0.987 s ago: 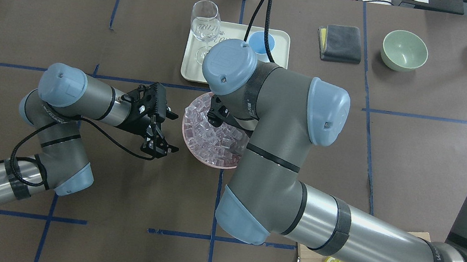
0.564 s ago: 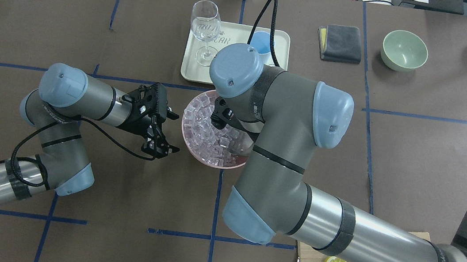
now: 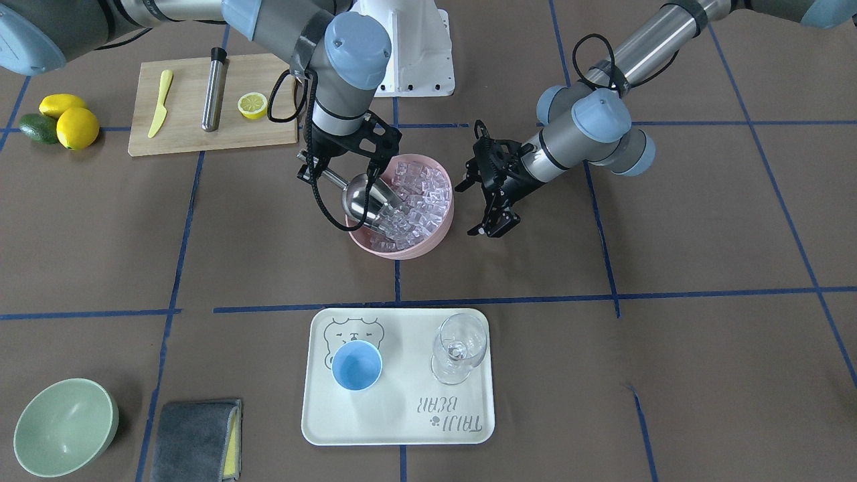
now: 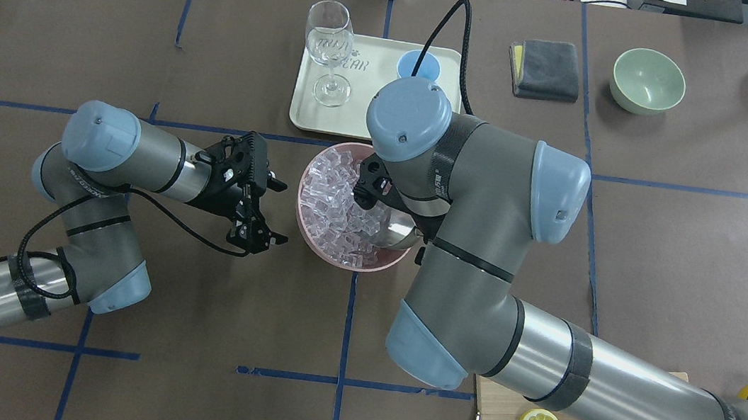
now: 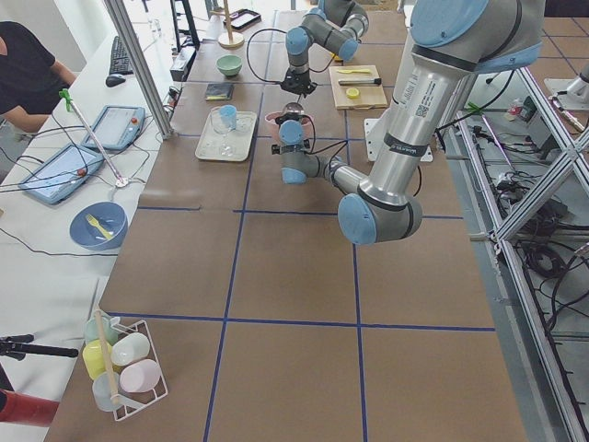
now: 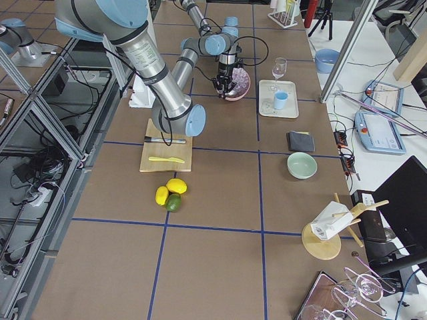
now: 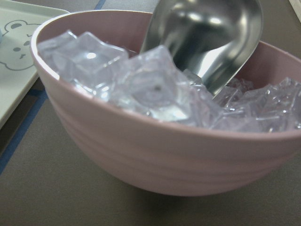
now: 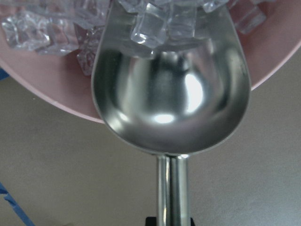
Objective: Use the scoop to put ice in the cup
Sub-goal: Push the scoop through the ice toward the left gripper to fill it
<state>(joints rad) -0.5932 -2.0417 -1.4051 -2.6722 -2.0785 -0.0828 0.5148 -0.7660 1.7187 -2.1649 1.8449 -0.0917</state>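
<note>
My right gripper (image 3: 321, 175) is shut on the thin handle of the steel scoop (image 3: 365, 198). The scoop's trough (image 8: 171, 94) lies tilted over the rim of the pink bowl (image 3: 402, 246), its mouth in the ice (image 3: 418, 194), with a few cubes (image 8: 149, 21) at its front. The scoop (image 7: 211, 37) also shows over the ice (image 7: 141, 84) in the left wrist view. My left gripper (image 3: 469, 209) is open and empty beside the bowl, also in the overhead view (image 4: 277, 211). The light-blue cup (image 3: 357, 365) stands empty on the white tray (image 3: 402, 428).
A wine glass (image 3: 458, 348) stands on the tray beside the cup. A cutting board (image 3: 187, 137) holds a lemon half, a yellow knife and a steel rod. A green bowl (image 3: 63, 425) and a grey cloth (image 3: 194, 432) lie at the table's far side.
My right arm has moved slightly to the overhead view's right, with the scoop still in the ice. My left arm has not moved.
</note>
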